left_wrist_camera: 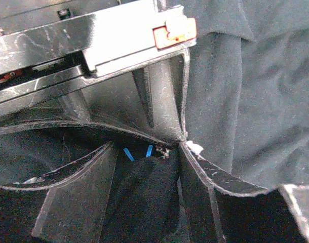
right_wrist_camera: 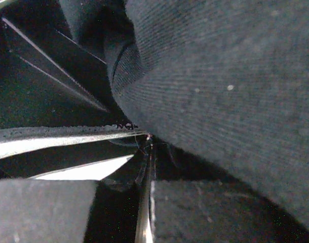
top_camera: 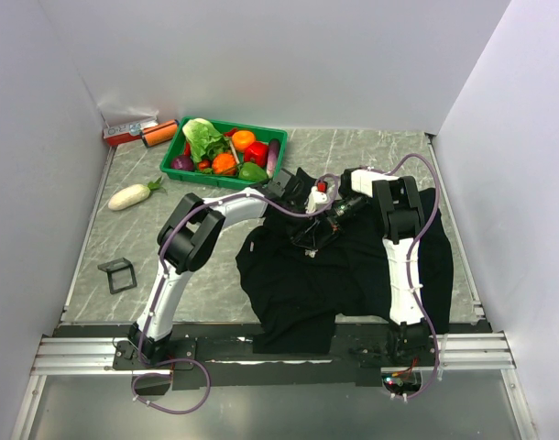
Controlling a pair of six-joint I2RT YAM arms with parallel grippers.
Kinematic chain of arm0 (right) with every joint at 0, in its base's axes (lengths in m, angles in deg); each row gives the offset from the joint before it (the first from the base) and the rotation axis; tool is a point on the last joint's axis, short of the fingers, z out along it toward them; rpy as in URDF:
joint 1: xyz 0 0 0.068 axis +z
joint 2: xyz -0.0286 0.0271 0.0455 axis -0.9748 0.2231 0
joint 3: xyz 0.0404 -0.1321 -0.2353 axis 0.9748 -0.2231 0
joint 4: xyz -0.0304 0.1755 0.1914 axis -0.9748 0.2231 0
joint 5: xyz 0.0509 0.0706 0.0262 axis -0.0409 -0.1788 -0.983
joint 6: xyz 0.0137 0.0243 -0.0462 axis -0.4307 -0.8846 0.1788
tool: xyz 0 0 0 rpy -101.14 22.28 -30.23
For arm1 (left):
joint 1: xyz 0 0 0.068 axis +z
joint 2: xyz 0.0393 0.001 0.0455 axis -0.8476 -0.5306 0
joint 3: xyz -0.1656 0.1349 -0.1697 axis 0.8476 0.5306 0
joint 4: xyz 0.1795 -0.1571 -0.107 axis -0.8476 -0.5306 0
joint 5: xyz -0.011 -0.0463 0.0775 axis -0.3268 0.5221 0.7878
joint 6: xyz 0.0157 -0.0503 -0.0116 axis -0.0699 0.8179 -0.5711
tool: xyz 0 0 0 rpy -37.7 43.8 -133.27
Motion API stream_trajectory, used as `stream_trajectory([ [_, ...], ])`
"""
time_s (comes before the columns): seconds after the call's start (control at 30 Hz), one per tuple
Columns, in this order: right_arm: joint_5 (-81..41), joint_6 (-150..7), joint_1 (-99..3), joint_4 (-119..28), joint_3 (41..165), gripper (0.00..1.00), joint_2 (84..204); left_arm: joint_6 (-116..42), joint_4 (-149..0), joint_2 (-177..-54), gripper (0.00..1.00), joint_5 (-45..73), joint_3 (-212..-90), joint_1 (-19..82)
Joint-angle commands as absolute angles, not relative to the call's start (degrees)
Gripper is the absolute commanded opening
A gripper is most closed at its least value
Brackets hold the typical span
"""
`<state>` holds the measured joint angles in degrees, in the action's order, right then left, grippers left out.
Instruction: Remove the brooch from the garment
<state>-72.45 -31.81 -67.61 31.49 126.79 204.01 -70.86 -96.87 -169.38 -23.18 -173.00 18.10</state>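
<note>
right gripper (right_wrist_camera: 147, 139) was pinched together on a fold of the shirt (right_wrist_camera: 220, 76). left gripper (left_wrist_camera: 147, 148) straddled shirt cloth beside it; whether it clamped could not be told.

The left arm (top_camera: 192, 234) and right arm (top_camera: 399, 247) met mid-frame over the garment (top_camera: 298, 293), closing off the space between them. The green tray (top_camera: 175, 147) barred the upper middle. Bare table (top_camera: 224, 275) stood open lower left, beside a small black stand (top_camera: 118, 275). White walls (top_camera: 41, 137) hemmed both sides.

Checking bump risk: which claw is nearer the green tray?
Left. The left claw is on the garment, right of the tray; the right claw lies just farther right.
</note>
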Motion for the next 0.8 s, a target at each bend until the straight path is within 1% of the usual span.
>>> stream_trajectory([
  [0.0,-67.7,-34.7,-68.6,35.8,127.4,0.0,207.5,-76.1,-97.8,-171.1,0.59,-16.6,-170.4,17.1],
  [0.13,-67.7,-34.6,-68.5,35.9,127.5,0.0,207.6,-76.5,-98.3,-171.0,0.58,-16.3,-170.0,17.1],
  [0.37,-67.8,-34.5,-68.6,36.1,127.5,0.0,207.7,-72.3,-97.5,-170.8,0.58,-21.1,-173.0,18.3],
  [0.53,-67.7,-34.6,-68.6,36.1,127.7,0.0,207.8,-75.7,-96.7,-170.5,0.58,-17.5,-171.6,17.7],
  [0.77,-67.6,-34.7,-68.6,36.2,127.7,0.0,207.8,-77.9,-92.6,-169.7,0.58,-10.2,-166.2,16.6],
])
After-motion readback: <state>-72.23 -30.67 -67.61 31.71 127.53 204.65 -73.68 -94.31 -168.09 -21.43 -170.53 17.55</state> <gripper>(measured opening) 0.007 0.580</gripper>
